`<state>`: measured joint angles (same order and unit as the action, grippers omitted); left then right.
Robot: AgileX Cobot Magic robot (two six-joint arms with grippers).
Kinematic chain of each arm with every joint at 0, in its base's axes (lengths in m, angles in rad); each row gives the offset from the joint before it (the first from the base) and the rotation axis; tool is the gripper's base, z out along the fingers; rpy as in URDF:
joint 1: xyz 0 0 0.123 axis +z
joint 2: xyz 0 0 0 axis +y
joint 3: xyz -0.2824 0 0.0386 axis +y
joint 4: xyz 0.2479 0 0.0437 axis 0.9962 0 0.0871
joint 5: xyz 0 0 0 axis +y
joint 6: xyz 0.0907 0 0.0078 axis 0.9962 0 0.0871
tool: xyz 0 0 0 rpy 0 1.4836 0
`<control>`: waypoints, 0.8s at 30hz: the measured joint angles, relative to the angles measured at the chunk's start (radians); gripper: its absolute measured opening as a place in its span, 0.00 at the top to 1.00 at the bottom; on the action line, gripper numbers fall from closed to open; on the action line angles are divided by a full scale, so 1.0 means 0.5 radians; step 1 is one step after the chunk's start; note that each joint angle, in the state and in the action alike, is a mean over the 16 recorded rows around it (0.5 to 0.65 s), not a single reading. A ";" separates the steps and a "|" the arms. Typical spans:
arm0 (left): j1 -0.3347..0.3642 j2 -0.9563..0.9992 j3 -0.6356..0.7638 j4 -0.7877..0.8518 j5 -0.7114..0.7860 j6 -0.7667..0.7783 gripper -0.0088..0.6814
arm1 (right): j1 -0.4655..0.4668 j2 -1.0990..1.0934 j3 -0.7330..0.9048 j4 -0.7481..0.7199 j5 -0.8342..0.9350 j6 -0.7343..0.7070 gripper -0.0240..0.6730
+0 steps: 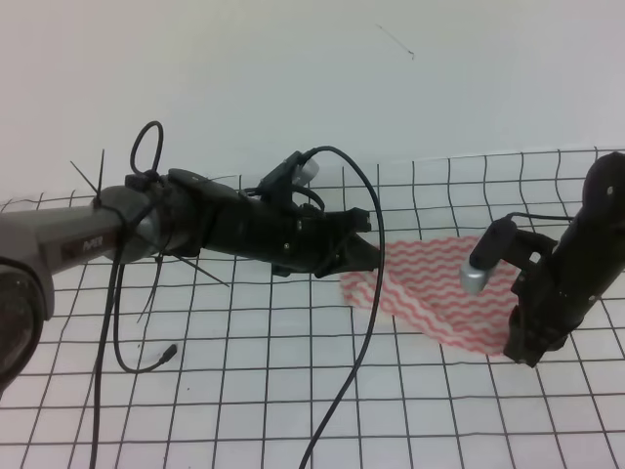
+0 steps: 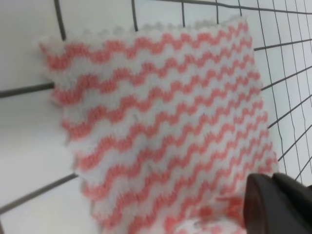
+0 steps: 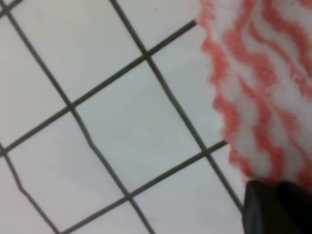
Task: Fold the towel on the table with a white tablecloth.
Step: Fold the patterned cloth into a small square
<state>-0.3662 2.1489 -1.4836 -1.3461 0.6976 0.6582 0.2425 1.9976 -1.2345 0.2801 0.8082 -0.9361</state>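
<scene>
Towel lies flat on the tablecloth, right of centre frame. Left gripper at its upper-left edge, right gripper at its lower-right corner; whether either is spread or pinching cannot be told.

The towel has wavy pink-red and white stripes with a scalloped white edge. The tablecloth on the worktop is white with a thin black square grid. Both arms are black; the wall is plain white.
</scene>
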 joint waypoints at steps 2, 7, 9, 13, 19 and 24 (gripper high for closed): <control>0.000 0.000 0.000 0.000 0.001 0.000 0.99 | 0.002 0.000 0.000 -0.012 -0.011 0.013 0.84; 0.000 0.000 0.000 0.000 0.005 0.000 0.99 | 0.004 -0.029 0.004 -0.052 -0.062 0.052 0.93; 0.000 0.000 0.000 -0.001 0.007 0.002 0.99 | 0.005 -0.050 0.006 -0.069 -0.092 0.070 0.94; 0.000 0.000 0.000 -0.009 0.006 0.012 0.99 | 0.007 -0.091 0.006 -0.096 -0.148 0.099 0.95; 0.000 0.000 0.000 -0.039 -0.016 0.038 0.99 | 0.008 -0.138 -0.029 -0.120 -0.229 0.124 0.96; 0.000 0.000 -0.001 -0.074 -0.055 0.069 0.99 | 0.007 -0.146 -0.092 -0.139 -0.281 0.142 0.96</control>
<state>-0.3662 2.1489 -1.4840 -1.3832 0.6701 0.6928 0.2460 1.9244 -1.2807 0.2105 0.6679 -0.8649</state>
